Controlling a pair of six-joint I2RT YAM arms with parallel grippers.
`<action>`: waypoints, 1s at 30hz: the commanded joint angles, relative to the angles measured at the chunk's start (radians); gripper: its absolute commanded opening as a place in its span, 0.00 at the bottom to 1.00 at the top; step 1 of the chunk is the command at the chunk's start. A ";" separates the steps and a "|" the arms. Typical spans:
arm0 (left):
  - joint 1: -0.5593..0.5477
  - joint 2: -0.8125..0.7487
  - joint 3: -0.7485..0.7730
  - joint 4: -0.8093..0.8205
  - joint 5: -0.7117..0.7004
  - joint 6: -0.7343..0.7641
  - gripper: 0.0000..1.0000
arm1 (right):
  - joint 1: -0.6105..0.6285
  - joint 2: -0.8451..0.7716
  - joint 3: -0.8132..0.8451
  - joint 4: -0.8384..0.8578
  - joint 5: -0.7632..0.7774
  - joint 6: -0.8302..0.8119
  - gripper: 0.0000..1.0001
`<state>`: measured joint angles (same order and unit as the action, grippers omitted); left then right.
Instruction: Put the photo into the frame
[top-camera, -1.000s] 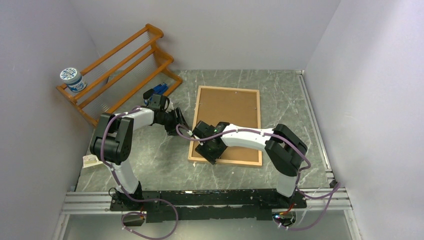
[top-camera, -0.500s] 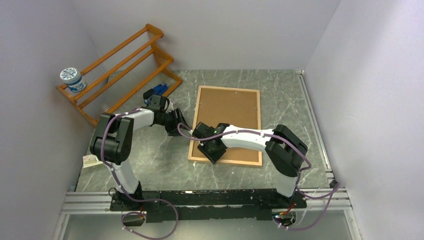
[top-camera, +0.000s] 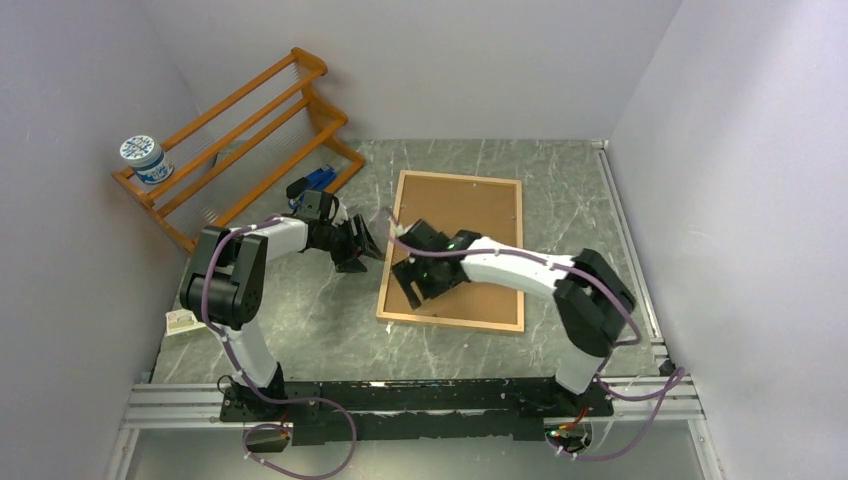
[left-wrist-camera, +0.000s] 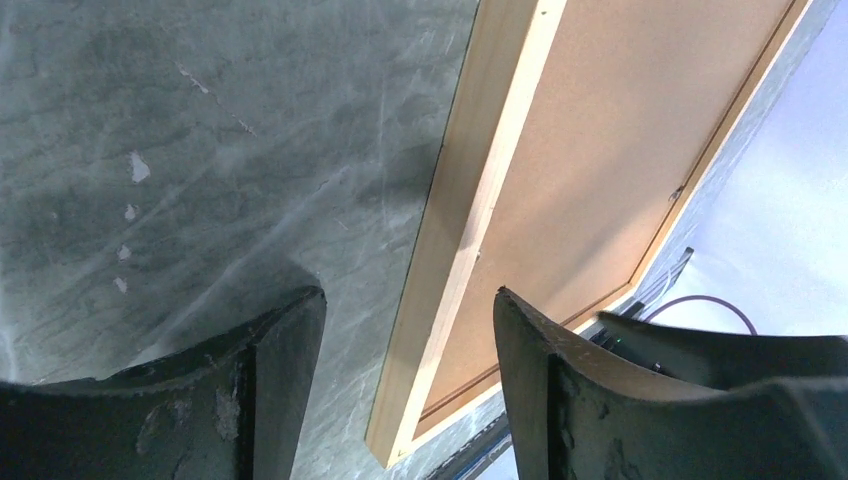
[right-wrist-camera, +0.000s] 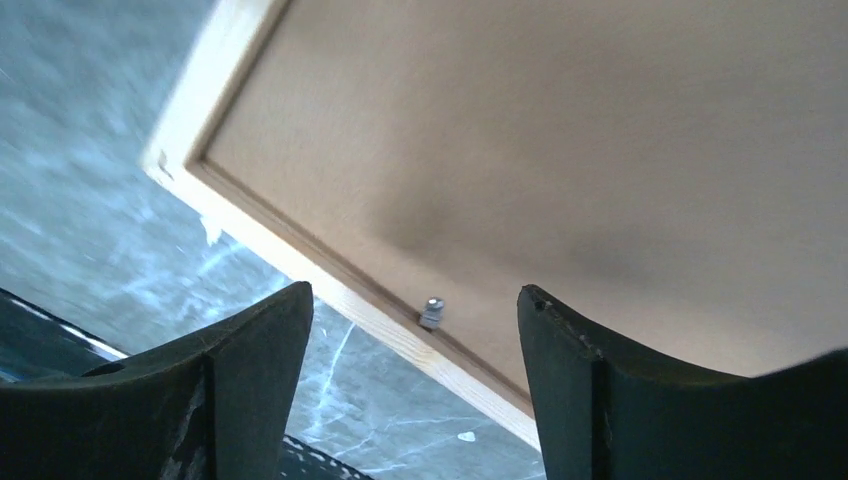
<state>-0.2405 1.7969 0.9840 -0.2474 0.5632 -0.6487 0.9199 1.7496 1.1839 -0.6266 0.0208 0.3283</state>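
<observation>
Top external: thin light-wood rectangular frame (top-camera: 450, 323) face-down mid-tabletop, brown backing board (top-camera: 460, 210) in. Right claw (top-camera: 412, 288) agape, empty, above, probably for metal clip (right-wrist-camera: 432, 312); left claw (top-camera: 366, 246) agape, empty, alongside.

Left end effector (left-wrist-camera: 405, 305), right end effector (right-wrist-camera: 415, 300) spread wide (both angled down).

Right end effector (right-wrist-camera: 415, 292) spread above frame (right-wrist-camera: 250, 222) corner; metal tab (right-wrist-camera: 432, 312) on backing board (right-wrist-camera: 560, 150).
</observation>
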 joint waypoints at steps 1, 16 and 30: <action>-0.005 0.005 0.024 -0.035 -0.011 0.039 0.69 | -0.133 -0.175 -0.013 0.119 0.048 0.085 0.79; -0.025 0.266 0.343 -0.105 0.051 0.073 0.66 | -0.729 -0.307 -0.288 0.010 0.110 0.369 0.80; -0.094 0.455 0.594 -0.132 0.165 0.147 0.66 | -0.734 -0.325 -0.453 0.175 -0.354 0.281 0.80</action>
<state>-0.2882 2.1860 1.5196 -0.3668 0.7029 -0.5701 0.1837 1.4685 0.7918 -0.5499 -0.0772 0.6308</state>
